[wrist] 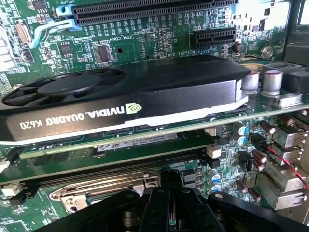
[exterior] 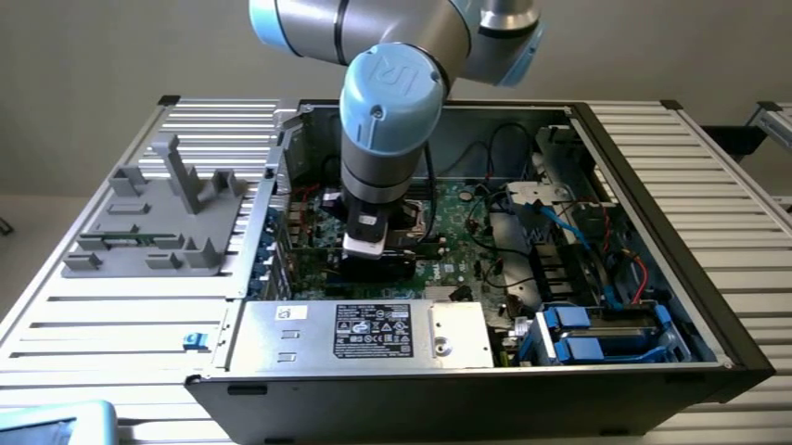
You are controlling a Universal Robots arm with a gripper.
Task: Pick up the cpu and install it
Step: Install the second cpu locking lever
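Note:
My gripper [exterior: 366, 225] is low inside the open computer case [exterior: 644, 167], over the green motherboard [exterior: 465, 209]. In the wrist view its two black fingers [wrist: 163, 186] are pressed together, and the gripper [wrist: 169, 175] is shut with nothing visible between the tips. A shiny metal bracket with a lever [wrist: 96, 186] lies on the board just beside the fingertips. The cpu is hidden or out of view.
A black NVIDIA graphics card [wrist: 130, 92] stands across the board close ahead of the fingers, with capacitors [wrist: 272, 81] and a red wire [wrist: 285, 162] to one side. A silver power supply [exterior: 359, 329] fills the case's near side. A grey fixture with upright posts [exterior: 161, 213] sits on the exterior view's left.

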